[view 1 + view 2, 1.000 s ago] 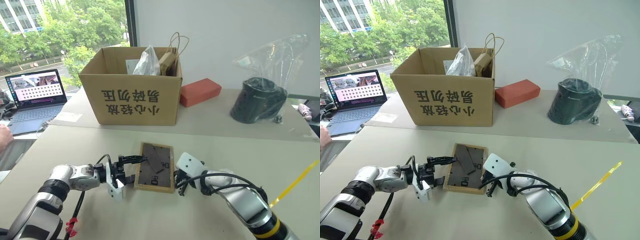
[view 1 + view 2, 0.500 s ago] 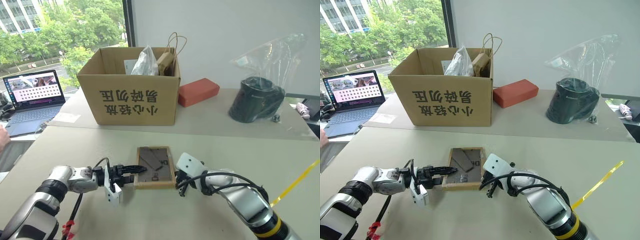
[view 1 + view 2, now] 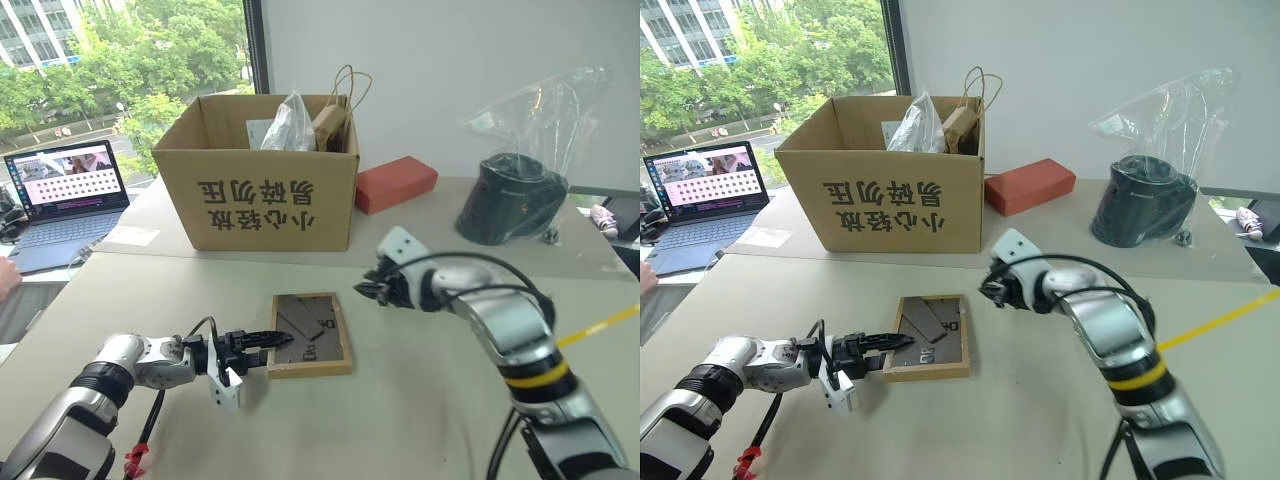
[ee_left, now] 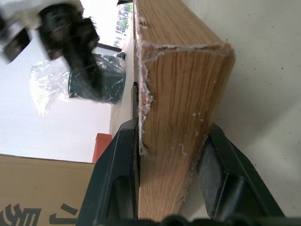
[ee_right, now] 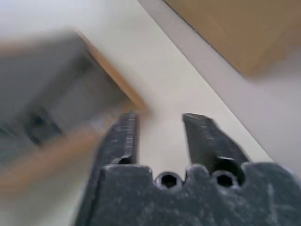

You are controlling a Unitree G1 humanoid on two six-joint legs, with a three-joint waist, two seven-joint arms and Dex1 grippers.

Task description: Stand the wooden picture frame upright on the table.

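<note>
The robot's arms are built of rounded silver-grey metal segments joined by black bands. The right arm carries a bright yellow ring round its forearm, with a black ring just beside it, and a thin black cable loops free over its wrist. The right end effector [image 3: 368, 291] has a white block-shaped housing and two black fingers [image 5: 205, 141]; its black base shows round screw holes in the right wrist view. The left end effector [image 3: 272, 342] also has black fingers [image 4: 115, 179], angular and tapering to narrow tips, a white plate mounted beside them and a black cable arching over the wrist. Red tags hang from a black cable under the left forearm.
</note>
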